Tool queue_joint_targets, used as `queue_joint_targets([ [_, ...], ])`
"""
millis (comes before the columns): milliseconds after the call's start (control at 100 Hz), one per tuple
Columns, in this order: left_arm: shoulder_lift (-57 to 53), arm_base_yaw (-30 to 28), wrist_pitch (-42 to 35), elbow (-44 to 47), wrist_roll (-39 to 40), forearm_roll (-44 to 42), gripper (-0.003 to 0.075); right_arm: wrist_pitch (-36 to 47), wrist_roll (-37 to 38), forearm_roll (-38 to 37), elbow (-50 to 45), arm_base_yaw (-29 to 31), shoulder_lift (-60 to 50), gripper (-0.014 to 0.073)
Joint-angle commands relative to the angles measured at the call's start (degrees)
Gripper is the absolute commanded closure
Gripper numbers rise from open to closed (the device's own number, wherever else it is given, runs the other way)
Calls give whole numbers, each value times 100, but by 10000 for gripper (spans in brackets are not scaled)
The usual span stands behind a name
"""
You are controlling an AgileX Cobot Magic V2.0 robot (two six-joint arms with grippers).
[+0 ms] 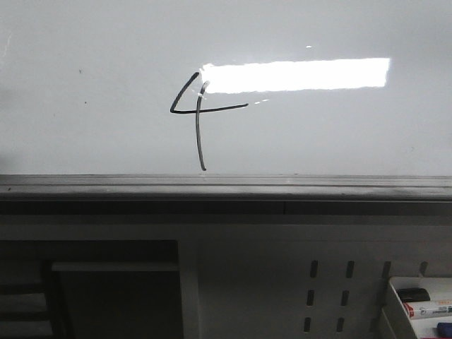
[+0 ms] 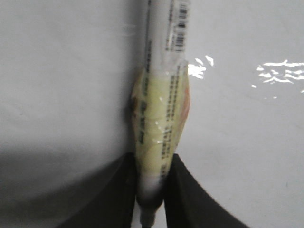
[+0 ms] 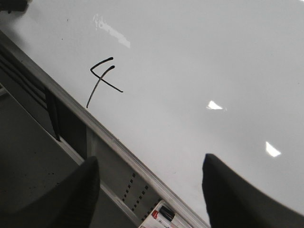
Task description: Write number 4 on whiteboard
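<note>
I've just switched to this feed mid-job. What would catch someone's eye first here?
The black number 4 stands out first, drawn near the middle of the whiteboard, just above its grey rail, with a bright strip of reflected light touching its top. Next is the marker, wrapped in yellowish tape and clamped in the left gripper. The right gripper is open and empty, looking at the 4 from the side.

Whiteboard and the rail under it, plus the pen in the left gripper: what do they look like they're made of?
The whiteboard looks like a glossy coated panel: it mirrors a sharp bright light bar. The rail looks like dull grey metal, probably aluminium, with long straight ridges. The pen looks like smooth white plastic with a printed barcode, its lower part wrapped in yellowish padding under clear tape, clamped in the left gripper.
</note>
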State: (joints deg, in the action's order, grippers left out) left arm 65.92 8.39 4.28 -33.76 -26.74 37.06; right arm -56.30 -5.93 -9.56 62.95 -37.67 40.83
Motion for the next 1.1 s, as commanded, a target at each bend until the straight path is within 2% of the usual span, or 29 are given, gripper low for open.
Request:
queue_joint_targets([
  [0, -59, -24, -253, -156, 45, -121, 611, 412, 44, -47, 130, 16, 12, 180],
  [130, -59, -24, -264, -156, 45, -163, 465, 363, 58, -240, 130, 16, 12, 180],
  [190, -96, -24, -264, -156, 45, -190, 417, 363, 298, -424, 130, 16, 12, 180],
  [280, -260, -24, -145, -226, 45, -255, 375, 340, 633, -690, 130, 16, 12, 180],
  [430, -834, -24, 695, -540, 45, -668, 329, 107, 1421, -1064, 130, 16, -10, 180],
  [600, -1529, -24, 2353, -1058, 166, -1721, 332, -310, 2148, -1181, 27, 16, -54, 203],
  [740, -2118, -24, 3305, -1299, 1129, -3114, 332, -69, 2477, -1205, -539, 16, -399, 288],
  [860, -2748, -24, 3219, -1081, 2328, -4041, 333, 674, 2593, -1258, -1202, 16, -962, 386],
  [970, -3340, -24, 2752, -616, 2780, -4087, 337, 1218, 2593, -1426, -1786, 16, -1507, 527],
  [1050, -3812, -24, 2151, -116, 2794, -3971, 404, 1510, 2593, -1580, -2200, 16, -1925, 663],
  [1090, -4021, -24, 1762, 101, 2794, -3971, 454, 1614, 2593, -1625, -2326, 16, -2080, 662],
])
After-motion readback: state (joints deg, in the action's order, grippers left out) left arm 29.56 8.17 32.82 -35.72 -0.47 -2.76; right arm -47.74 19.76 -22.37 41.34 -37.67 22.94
